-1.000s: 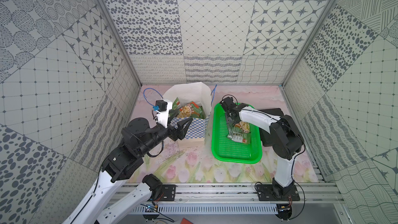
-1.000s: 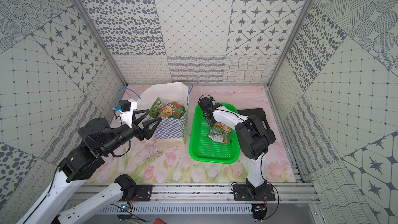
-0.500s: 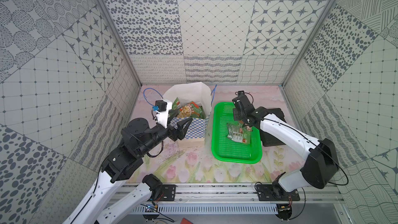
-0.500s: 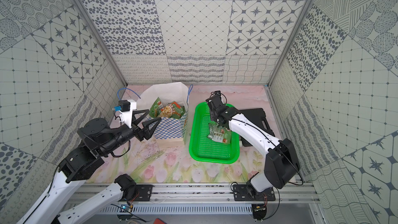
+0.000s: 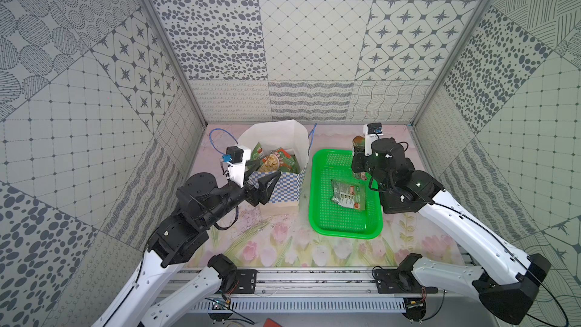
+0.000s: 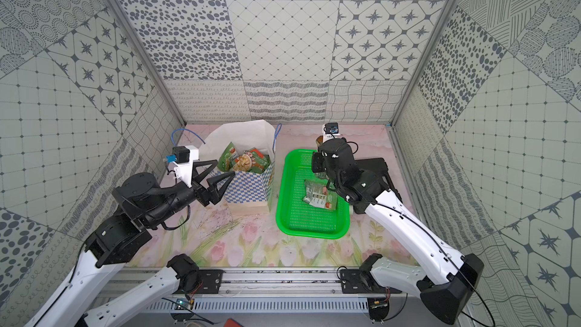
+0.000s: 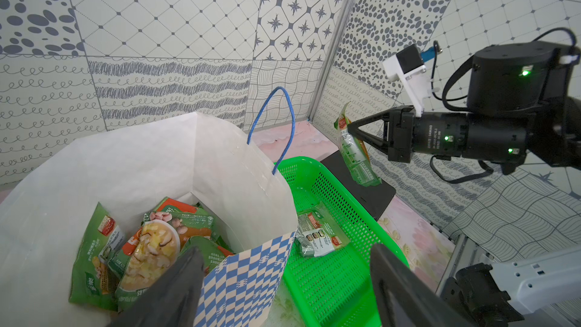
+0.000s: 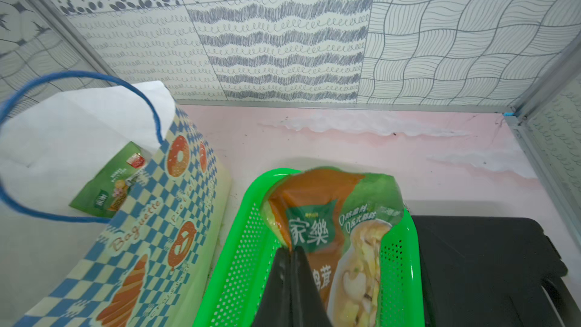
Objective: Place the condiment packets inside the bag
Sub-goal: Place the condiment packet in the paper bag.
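The white bag [image 5: 276,135] [image 6: 242,135] with a blue checkered band stands open at the back left, with several condiment packets [image 5: 273,162] [image 7: 151,246] inside. My left gripper [image 6: 225,167] [image 7: 284,265] is open at the bag's near rim, its jaws straddling the checkered corner without gripping it. My right gripper [image 7: 349,127] [image 8: 290,250] is shut on a green and orange packet [image 7: 355,155] [image 8: 330,212] that hangs above the far end of the green basket [image 5: 314,215]. Another packet [image 5: 347,195] [image 6: 320,195] lies flat in the basket.
A black block [image 6: 374,165] [image 8: 487,262] sits on the mat just right of the basket. The bag's blue cord handles [image 7: 283,114] stick up at its sides. Patterned walls close in the back and both sides.
The right arm has risen from the basket with a packet and swung toward the far right end. The left arm and the bag have stayed put.
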`<state>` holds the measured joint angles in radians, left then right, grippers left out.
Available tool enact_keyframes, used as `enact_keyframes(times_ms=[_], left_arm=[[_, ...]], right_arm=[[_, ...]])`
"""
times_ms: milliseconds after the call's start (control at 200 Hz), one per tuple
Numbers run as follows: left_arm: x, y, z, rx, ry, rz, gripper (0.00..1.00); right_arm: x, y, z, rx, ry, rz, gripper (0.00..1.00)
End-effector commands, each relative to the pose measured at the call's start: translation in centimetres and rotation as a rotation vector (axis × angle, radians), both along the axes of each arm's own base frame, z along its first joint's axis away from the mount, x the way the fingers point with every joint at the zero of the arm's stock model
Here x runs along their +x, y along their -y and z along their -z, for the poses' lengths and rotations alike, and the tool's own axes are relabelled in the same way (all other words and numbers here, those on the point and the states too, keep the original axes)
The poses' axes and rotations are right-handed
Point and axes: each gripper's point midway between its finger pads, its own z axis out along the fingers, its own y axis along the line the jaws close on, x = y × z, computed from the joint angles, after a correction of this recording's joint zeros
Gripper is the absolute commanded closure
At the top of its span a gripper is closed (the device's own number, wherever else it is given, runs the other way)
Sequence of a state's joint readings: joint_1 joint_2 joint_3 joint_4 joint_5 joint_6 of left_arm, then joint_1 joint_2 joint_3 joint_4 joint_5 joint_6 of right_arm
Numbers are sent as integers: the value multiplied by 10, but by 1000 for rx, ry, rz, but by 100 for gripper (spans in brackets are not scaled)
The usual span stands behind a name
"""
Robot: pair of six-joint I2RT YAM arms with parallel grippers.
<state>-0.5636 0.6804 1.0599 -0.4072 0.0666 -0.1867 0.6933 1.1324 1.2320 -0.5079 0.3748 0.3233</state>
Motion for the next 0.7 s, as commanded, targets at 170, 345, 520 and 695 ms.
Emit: enact_keyframes(times_ms=[170, 345, 520, 695], left_arm=[[-1, 0, -21, -36, 84, -1, 14], [-2, -1, -21, -36, 87, 0, 14], [-3, -2, -23, -39, 94, -5, 14], [-5, -4, -25, -45, 104, -8, 14]], right_arm=[[-30, -35, -124, 242, 280, -198, 100], [-47, -57, -177, 370, 390, -319, 100], [-55, -89, -212, 489, 429, -454, 100], [-56, -127, -231, 559, 411, -569, 100]])
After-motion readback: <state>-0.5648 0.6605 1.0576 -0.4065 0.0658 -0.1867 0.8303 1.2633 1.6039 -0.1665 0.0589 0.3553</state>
